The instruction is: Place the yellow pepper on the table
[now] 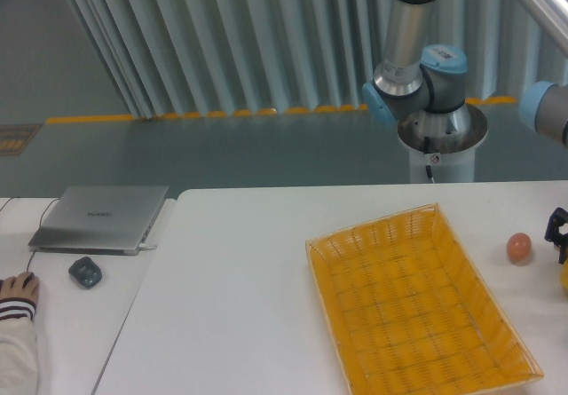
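Observation:
Only a thin yellow sliver of the yellow pepper (564, 277) shows at the right edge of the frame, just under the dark fingers of my gripper (559, 251). The gripper is mostly cut off by the frame edge and hangs over the white table (240, 271), to the right of the basket. The sliver sits directly below the fingers, not held between them. The arm's base (435, 129) stands behind the table, and an elbow joint (546, 111) shows at the upper right.
A yellow-orange woven basket tray (413, 302) lies on the right half of the table. A small orange-pink ball (519, 247) rests just left of the gripper. On the left are a laptop (102, 216), a mouse (85, 272) and a person's hand (18, 287).

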`<control>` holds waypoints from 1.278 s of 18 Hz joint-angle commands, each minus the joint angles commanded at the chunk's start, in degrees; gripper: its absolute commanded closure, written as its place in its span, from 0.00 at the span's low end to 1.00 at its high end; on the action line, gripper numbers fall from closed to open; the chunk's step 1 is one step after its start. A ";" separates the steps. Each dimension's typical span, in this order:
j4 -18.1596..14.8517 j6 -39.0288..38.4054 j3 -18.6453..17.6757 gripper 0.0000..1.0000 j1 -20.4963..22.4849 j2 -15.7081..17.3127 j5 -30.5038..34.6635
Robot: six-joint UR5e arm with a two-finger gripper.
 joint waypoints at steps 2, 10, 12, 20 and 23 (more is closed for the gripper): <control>-0.17 0.35 0.26 0.00 -0.61 0.26 0.70; -3.42 0.70 1.93 0.00 -5.18 5.36 -1.05; -7.53 2.18 4.21 0.00 -6.32 5.36 -0.97; -12.13 25.73 6.77 0.00 -4.40 5.45 0.09; -12.83 35.74 6.68 0.00 -2.91 5.45 0.35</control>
